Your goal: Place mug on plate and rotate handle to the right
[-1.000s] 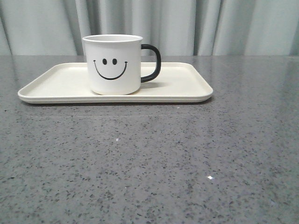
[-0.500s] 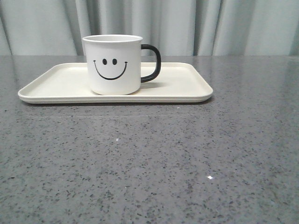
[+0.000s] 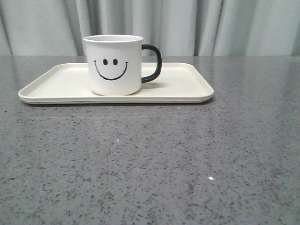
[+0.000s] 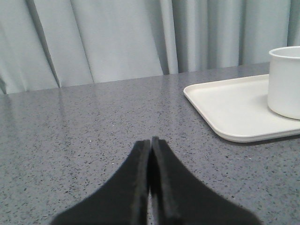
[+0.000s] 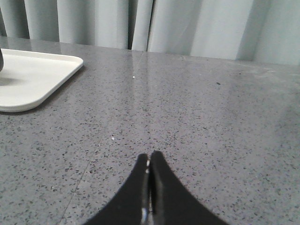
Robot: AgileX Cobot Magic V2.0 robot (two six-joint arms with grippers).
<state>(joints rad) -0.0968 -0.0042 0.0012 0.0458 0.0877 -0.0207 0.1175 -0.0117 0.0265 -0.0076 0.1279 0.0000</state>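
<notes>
Left tool: black fingers pressed together, nothing between them, low over the speckled grey tabletop. Right tool: likewise closed, fingertips meeting, holding nothing, over bare stone. Neither tool visible from the front camera.

Ahead of the left tool and off to one side, well apart from its tips: the near rounded corner of the plate, cream, with a low raised rim, flat on the tabletop. On it, farther along, the white wall of the mug, upright, cut off by the picture's edge. Ahead of the right tool, also well apart: the opposite corner of the same plate, with a dark sliver of the handle at the very edge.

From the front: plate lying lengthwise across the tabletop, mug standing upright inside the rim, at about the plate's middle, smiley face toward the camera. Handle black, C-shaped, pointing right. Beyond everything, pale pleated curtain.
</notes>
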